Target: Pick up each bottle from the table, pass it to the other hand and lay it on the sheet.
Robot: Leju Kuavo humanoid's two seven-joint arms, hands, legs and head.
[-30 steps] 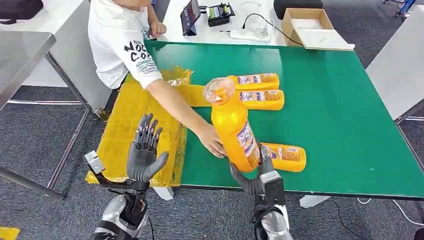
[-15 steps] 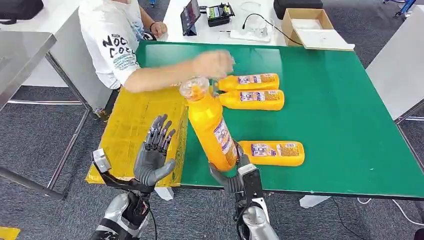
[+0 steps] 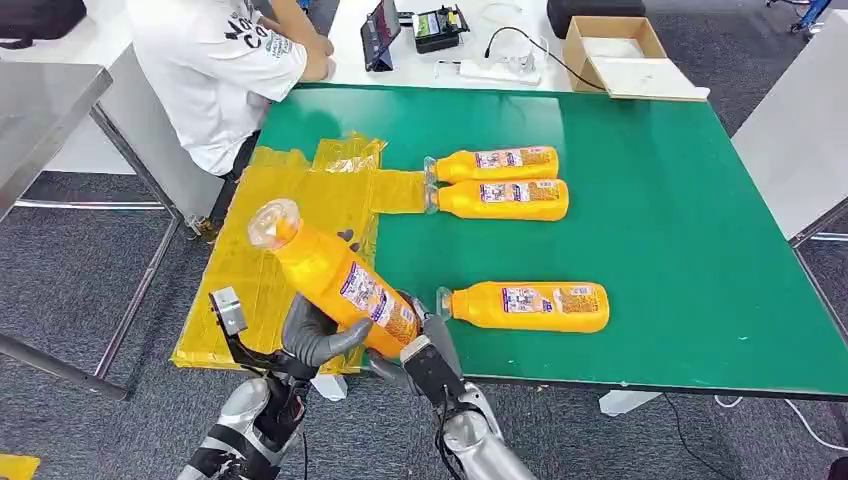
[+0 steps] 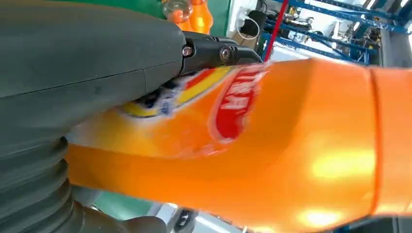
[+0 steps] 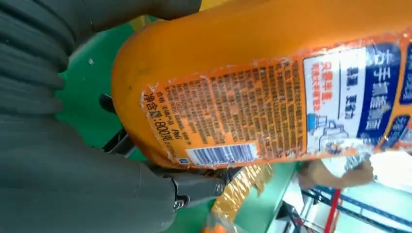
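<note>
An orange bottle [image 3: 335,282] with a clear cap hangs tilted over the table's near-left corner, cap end above the yellow sheet [image 3: 250,262]. My right hand [image 3: 418,352] grips its base from below. My left hand [image 3: 312,335] is open against the lower body from the sheet side, thumb on the near side of the bottle. Up close, the left hand [image 4: 87,73] presses against the bottle [image 4: 291,145], and the right hand [image 5: 73,184] holds the labelled bottle [image 5: 243,73]. Three more orange bottles lie on the green table [image 3: 660,200]: two side by side [image 3: 495,163] [image 3: 502,199] and one nearer [image 3: 527,306].
A person in a white shirt [image 3: 215,60] sits at the far left corner, arms drawn back to a white desk. A cardboard box [image 3: 615,50], a tablet [image 3: 381,33] and cables lie beyond the table. Grey carpet surrounds it.
The person's arm has withdrawn from the table. My right hand has swung the bottle left and tipped it over the sheet. My left hand, still open, is now against it.
</note>
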